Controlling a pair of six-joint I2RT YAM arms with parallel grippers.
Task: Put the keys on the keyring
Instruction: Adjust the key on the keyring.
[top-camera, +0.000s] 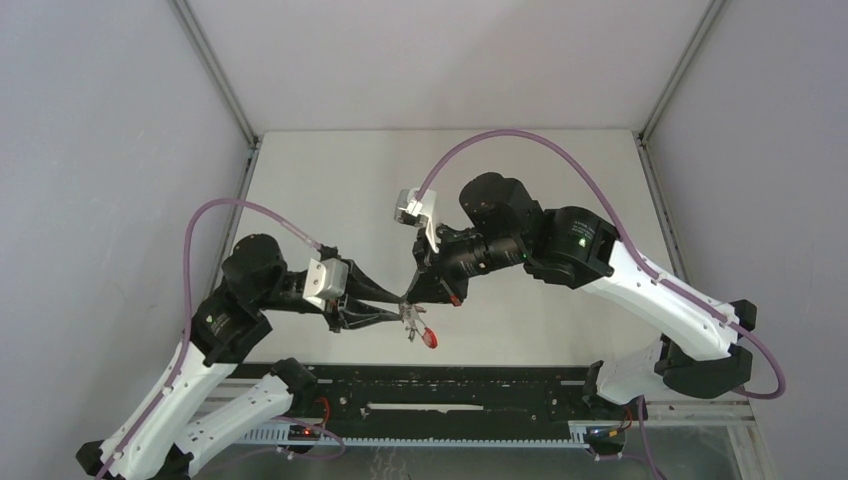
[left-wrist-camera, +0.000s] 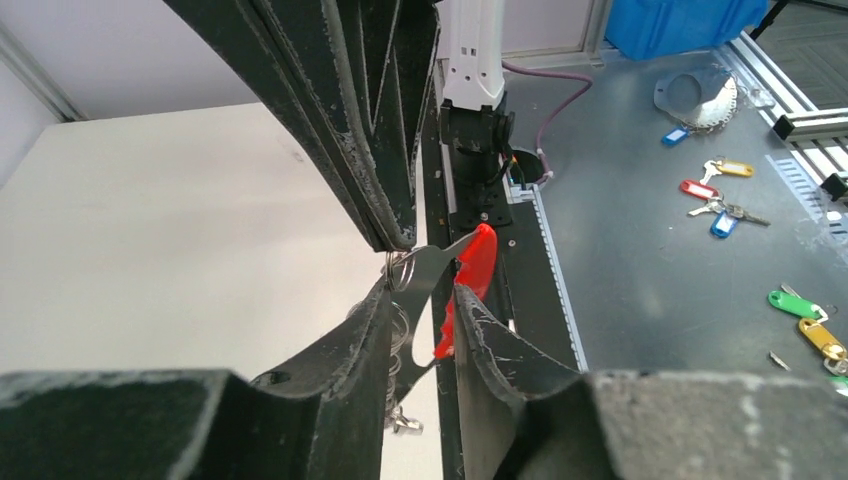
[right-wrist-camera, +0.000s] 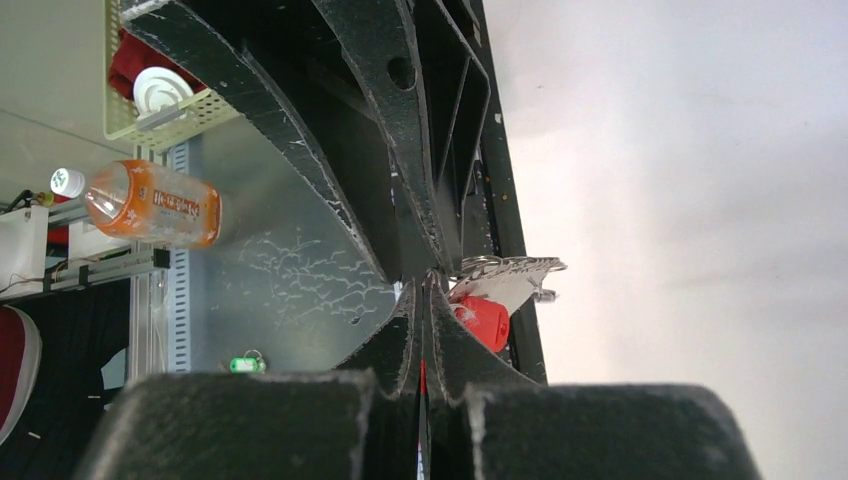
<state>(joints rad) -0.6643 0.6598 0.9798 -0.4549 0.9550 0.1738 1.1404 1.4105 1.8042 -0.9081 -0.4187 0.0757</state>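
My two grippers meet high over the table's near middle. The right gripper is shut, its tips pinching the thin wire keyring. A flat silvery key sticks out sideways from the ring, and more small metal bits of the keys hang below it. The red strap dangles from the same bunch. My left gripper comes in from the left. Its fingers stand apart on either side of the key, the left finger against the ring's coils.
A black rail runs along the near edge between the arm bases. Beyond the table, a grey bench holds several coloured key tags and a blue bin. An orange bottle and a yellow basket sit off the table's side.
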